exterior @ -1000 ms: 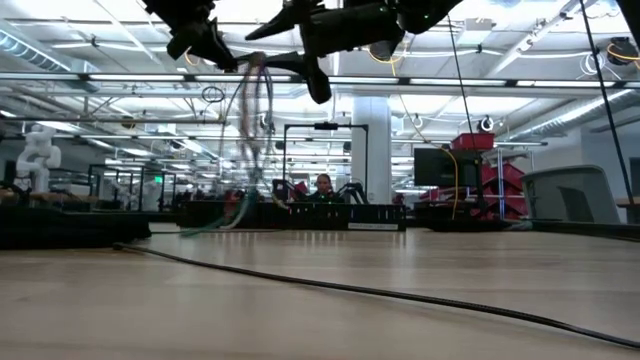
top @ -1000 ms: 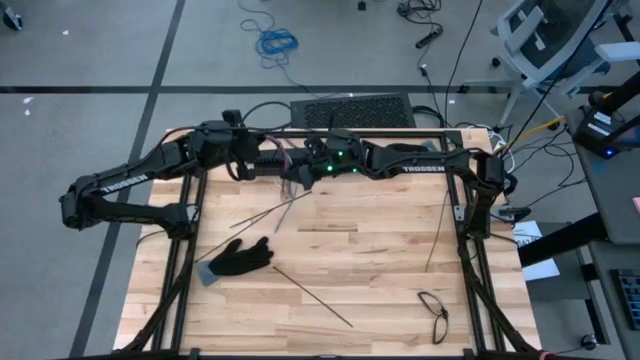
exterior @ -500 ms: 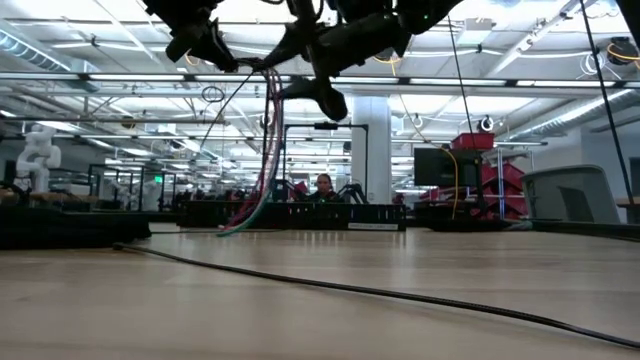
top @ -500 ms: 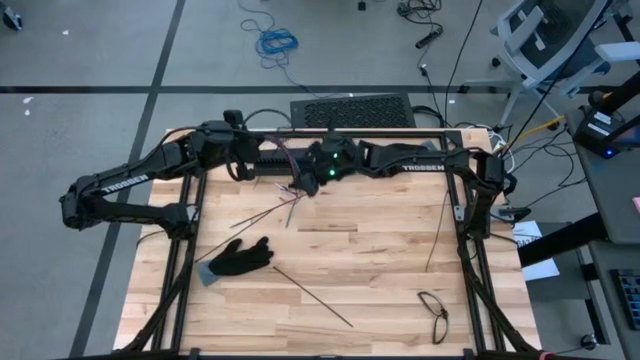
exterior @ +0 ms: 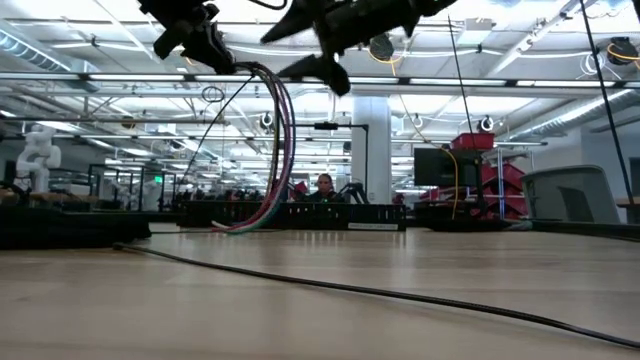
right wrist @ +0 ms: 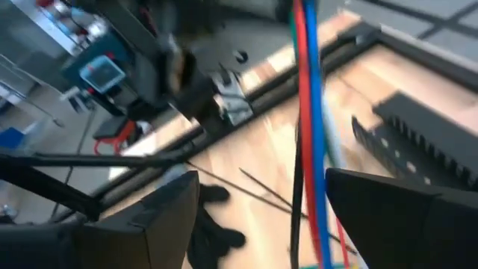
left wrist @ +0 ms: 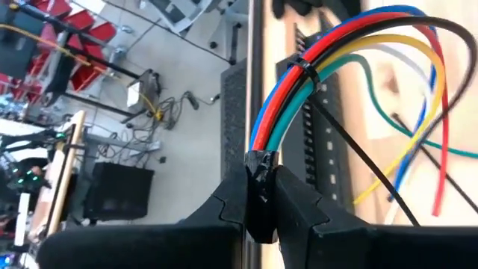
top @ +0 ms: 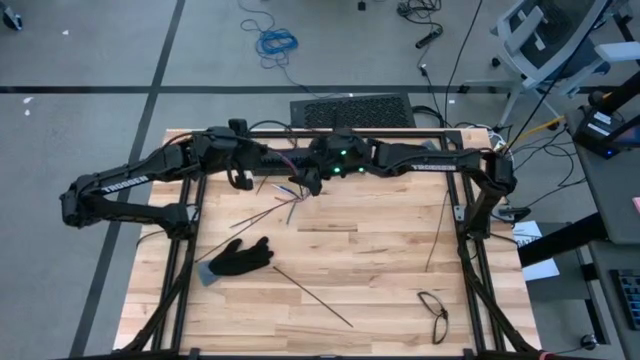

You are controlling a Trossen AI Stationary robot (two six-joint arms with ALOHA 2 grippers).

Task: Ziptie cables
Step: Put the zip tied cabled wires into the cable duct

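My left gripper (left wrist: 258,202) clamped on the cables (left wrist: 336,60) above the table's (top: 380,260) far side, zip tie (left wrist: 308,75) round the bundle, my right gripper (right wrist: 261,217) just beside, fingers apart, wires hanging between them.

cables (right wrist: 308,112): sharp, loose ends in view | held cable ends (left wrist: 258,166): hidden between fingers

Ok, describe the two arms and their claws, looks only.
Both arms are dark, jointed tubes with white TROSSEN lettering on a link. The right arm shows green lights near its wrist. The left claw has two black, angular fingers; the right claw has broad dark ones.
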